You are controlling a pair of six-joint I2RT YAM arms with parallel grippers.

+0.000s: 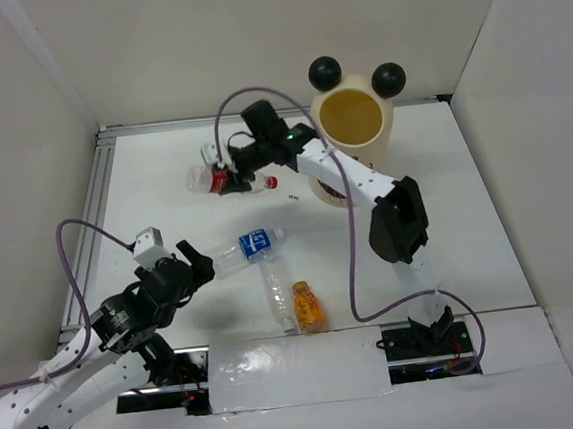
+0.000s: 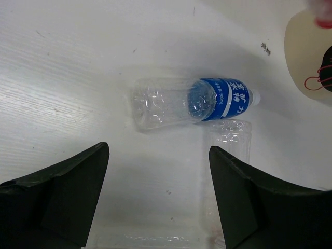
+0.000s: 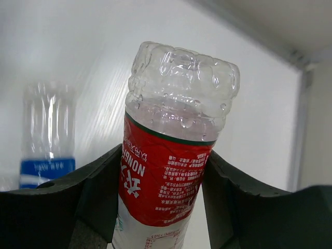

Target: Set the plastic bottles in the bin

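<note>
Right wrist view: red-label bottle [image 3: 166, 176] runs off the bottom edge, cap end unseen. Bottle with a blue band [image 3: 49, 140] at left is blurred, cap end behind a finger [image 3: 78, 207]. Left wrist view: bin [image 2: 306, 57] cropped by the right edge. Red smear [image 2: 324, 22] in the top right corner, can't tell what. Unlabelled bottle [image 2: 231, 150] faint, runs off the bottom. Top view: right gripper [image 1: 231, 174] overlaps bottles at upper centre, count unclear.

White tabletop [image 1: 164, 185] within plain off-white walls [image 1: 201, 41], aluminium rail [image 1: 91, 206] along its left and far edges.
</note>
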